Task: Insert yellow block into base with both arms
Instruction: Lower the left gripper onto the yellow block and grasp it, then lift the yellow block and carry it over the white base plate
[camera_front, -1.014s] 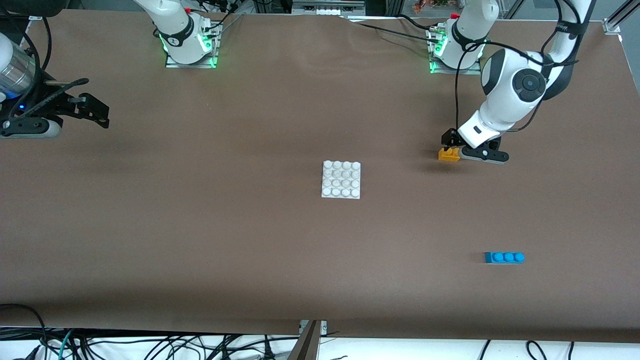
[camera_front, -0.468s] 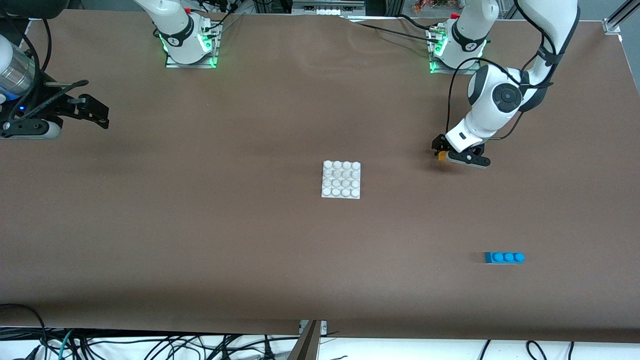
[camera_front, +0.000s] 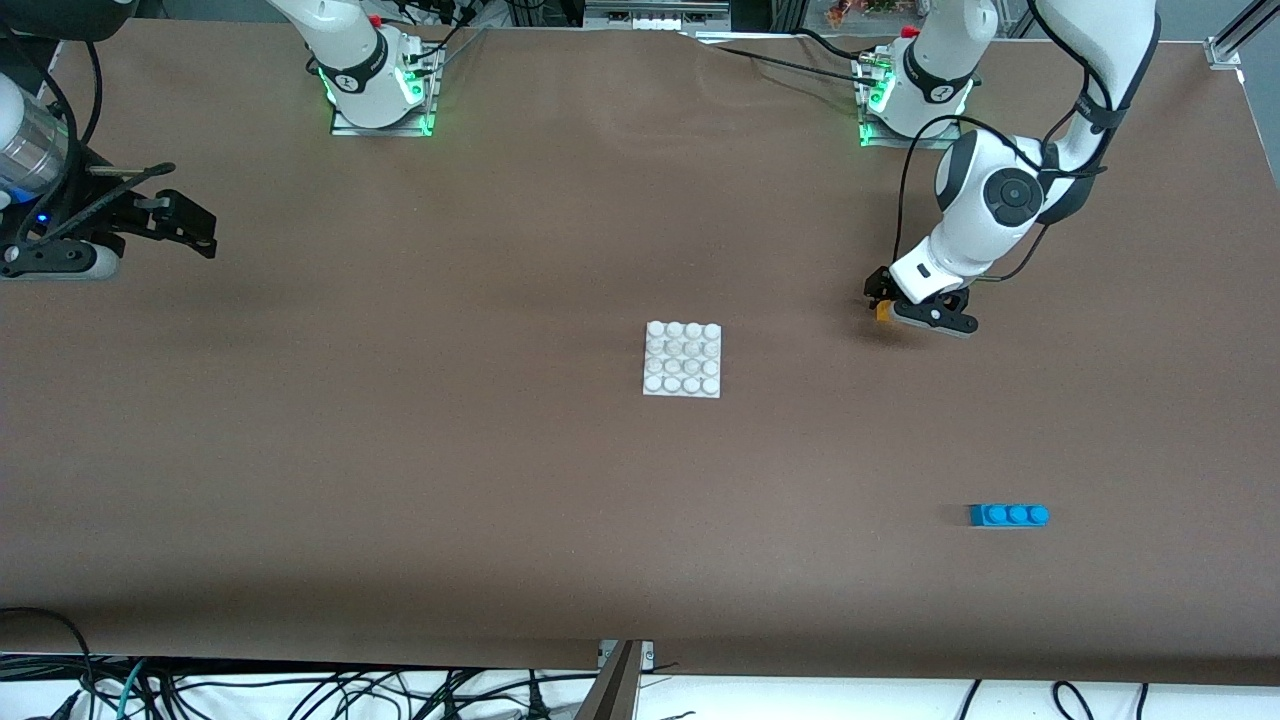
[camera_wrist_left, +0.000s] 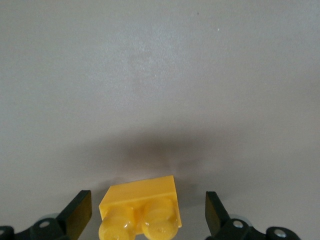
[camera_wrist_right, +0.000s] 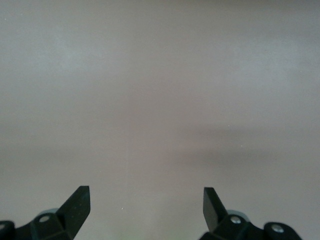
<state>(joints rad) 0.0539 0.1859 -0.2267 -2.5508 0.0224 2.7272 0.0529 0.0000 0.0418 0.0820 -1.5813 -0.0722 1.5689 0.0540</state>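
The yellow block (camera_front: 883, 313) lies on the table toward the left arm's end, slightly farther from the front camera than the white studded base (camera_front: 683, 359). My left gripper (camera_front: 882, 302) is lowered around it and hides most of it in the front view. In the left wrist view the yellow block (camera_wrist_left: 140, 210) sits between the open fingers (camera_wrist_left: 79, 212) with a gap on each side, so my left gripper (camera_wrist_left: 147, 216) touches nothing. My right gripper (camera_front: 192, 226) waits open at the right arm's end of the table; in its wrist view the right gripper (camera_wrist_right: 146, 207) has only bare table between its fingers.
A blue three-stud brick (camera_front: 1008, 515) lies nearer to the front camera, toward the left arm's end. Brown table covering (camera_front: 450, 480) spreads around the base. Cables hang below the table's front edge (camera_front: 620, 665).
My left arm swung in and lowered its open gripper over the yellow block, which now shows only as a sliver in the front view. The right arm has barely moved.
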